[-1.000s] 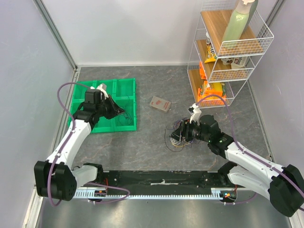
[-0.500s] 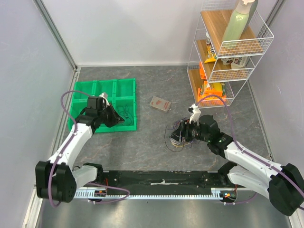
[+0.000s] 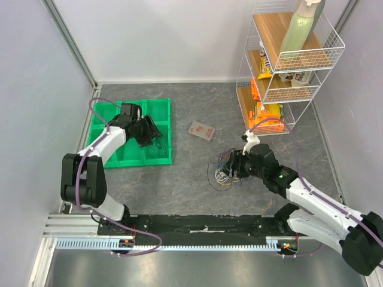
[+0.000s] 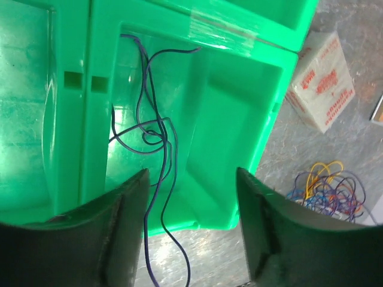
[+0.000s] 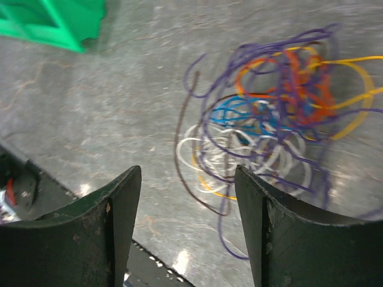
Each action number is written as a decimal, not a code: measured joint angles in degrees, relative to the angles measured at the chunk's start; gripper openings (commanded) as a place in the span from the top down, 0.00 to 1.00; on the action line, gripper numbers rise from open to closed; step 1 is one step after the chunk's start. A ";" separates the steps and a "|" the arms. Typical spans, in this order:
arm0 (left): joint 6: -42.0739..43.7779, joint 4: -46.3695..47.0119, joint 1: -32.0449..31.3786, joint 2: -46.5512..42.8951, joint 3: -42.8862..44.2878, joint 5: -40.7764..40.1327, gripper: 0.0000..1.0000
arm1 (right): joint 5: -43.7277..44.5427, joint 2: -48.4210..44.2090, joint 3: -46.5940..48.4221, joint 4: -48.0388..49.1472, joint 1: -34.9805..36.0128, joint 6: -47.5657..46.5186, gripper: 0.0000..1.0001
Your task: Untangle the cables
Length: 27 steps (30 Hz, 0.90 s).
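"Can you read any words here?"
"No. The little box (image 4: pixel 320 81) has red letters, but they are too blurry. The snack packs (image 3: pixel 267 110) on the shelf (image 3: pixel 270 28) look too small."

Pale walls (image 3: pixel 179 36) enclose a grey marbled table (image 3: pixel 191 107) and wire rack (image 3: pixel 269 33)

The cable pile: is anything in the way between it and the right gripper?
No, nothing visible is in the way. The right gripper is open and points straight at the cable pile, with only bare table in front of it. The green tray sits well off to the side.
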 measured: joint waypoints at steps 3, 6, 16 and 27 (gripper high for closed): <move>0.57 0.70 -0.09 -2.51 -0.87 0.09 0.18 | 6.45 -1.16 2.62 -6.34 -0.02 -1.03 0.29; 1.42 0.74 -0.81 -8.94 -2.78 -0.02 0.17 | 13.16 -1.84 4.83 -11.80 -0.24 -1.49 0.30; 3.63 11.87 -28.35 -20.68 -5.31 2.10 0.20 | 16.70 -2.54 3.43 -17.75 -5.88 -1.53 0.49; 3.65 19.52 -44.04 6.47 0.22 1.22 0.25 | 14.21 -3.37 -4.68 -11.45 -6.01 -0.50 1.00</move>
